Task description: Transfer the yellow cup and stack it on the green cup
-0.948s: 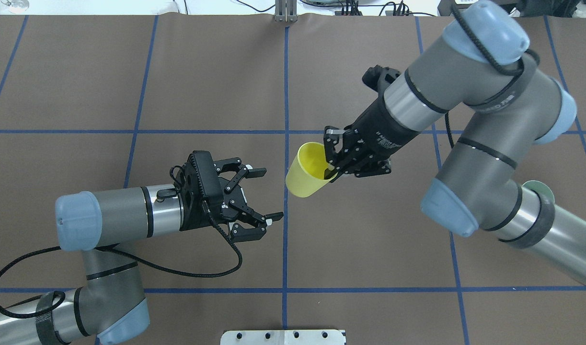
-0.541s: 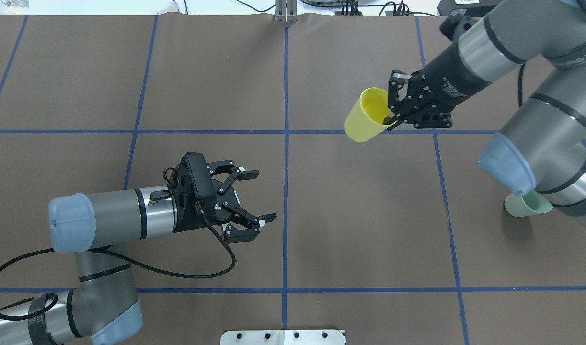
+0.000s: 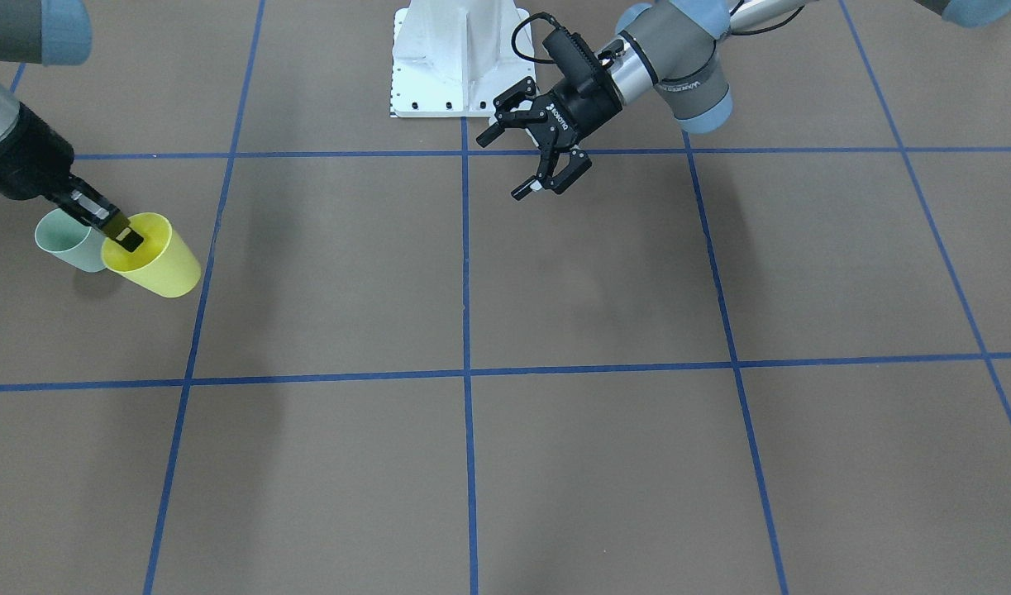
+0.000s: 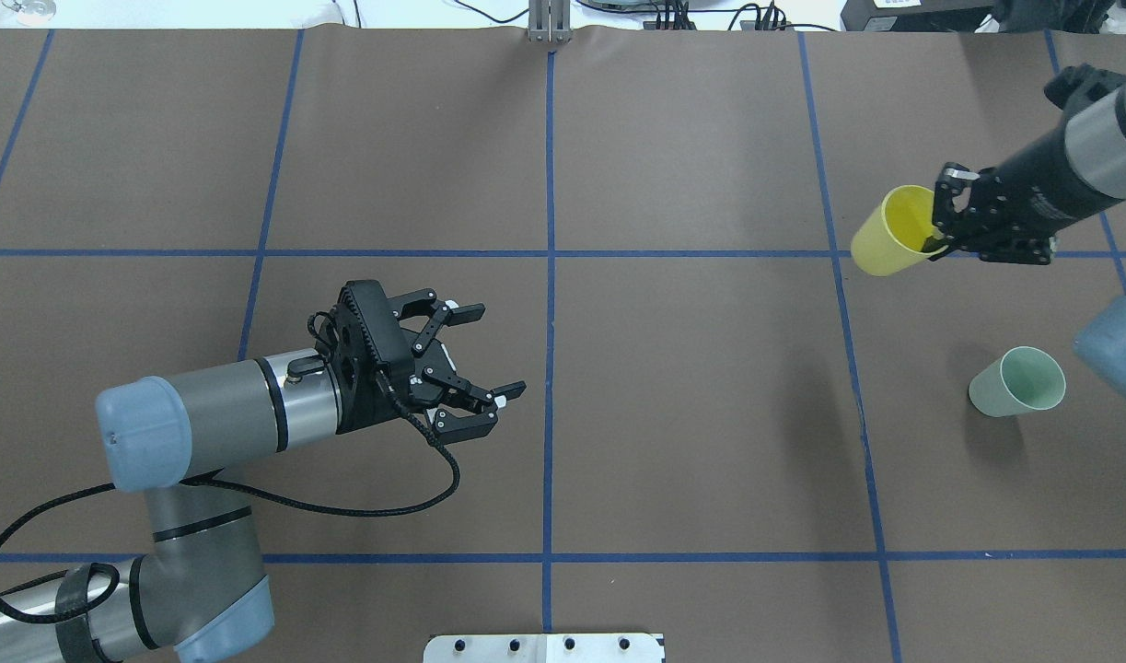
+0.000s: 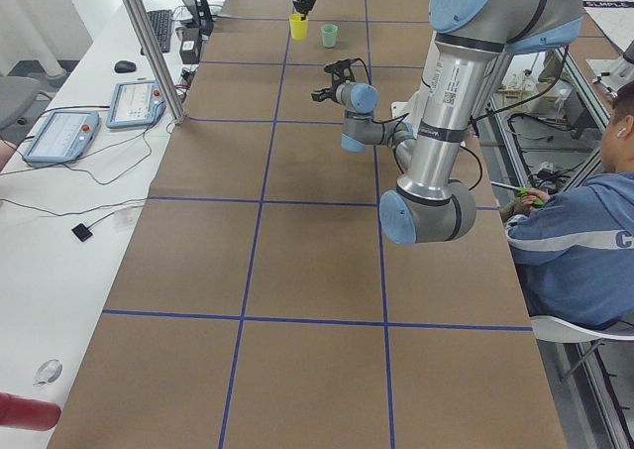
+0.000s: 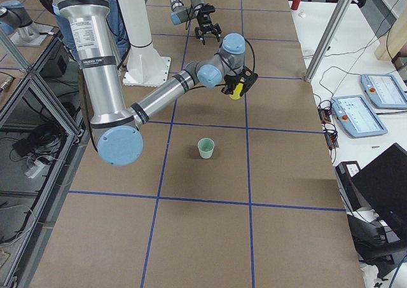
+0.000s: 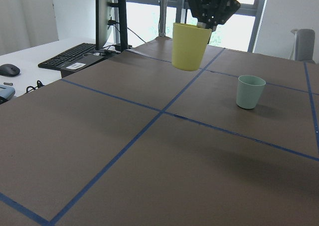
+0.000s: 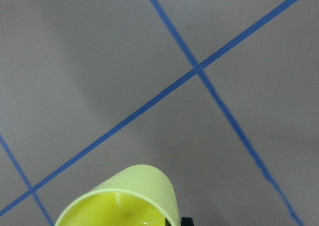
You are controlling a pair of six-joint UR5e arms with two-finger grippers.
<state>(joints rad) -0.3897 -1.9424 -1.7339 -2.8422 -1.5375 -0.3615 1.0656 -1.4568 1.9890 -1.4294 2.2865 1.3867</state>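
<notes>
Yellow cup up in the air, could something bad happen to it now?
Maybe two things. The right gripper pinches the yellow cup at just one spot on its rim while it hangs in the air, so it might slip out or swing. The green cup stands alone with nothing holding it. If the yellow one comes down off-centre, it could knock the green one over instead of sliding inside.

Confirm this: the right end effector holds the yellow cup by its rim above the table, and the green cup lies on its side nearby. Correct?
Not quite. The green cup stands upright, mouth up, as the left wrist view shows. The rest is correct: the right end effector grips the yellow cup by its rim above the table.
</notes>
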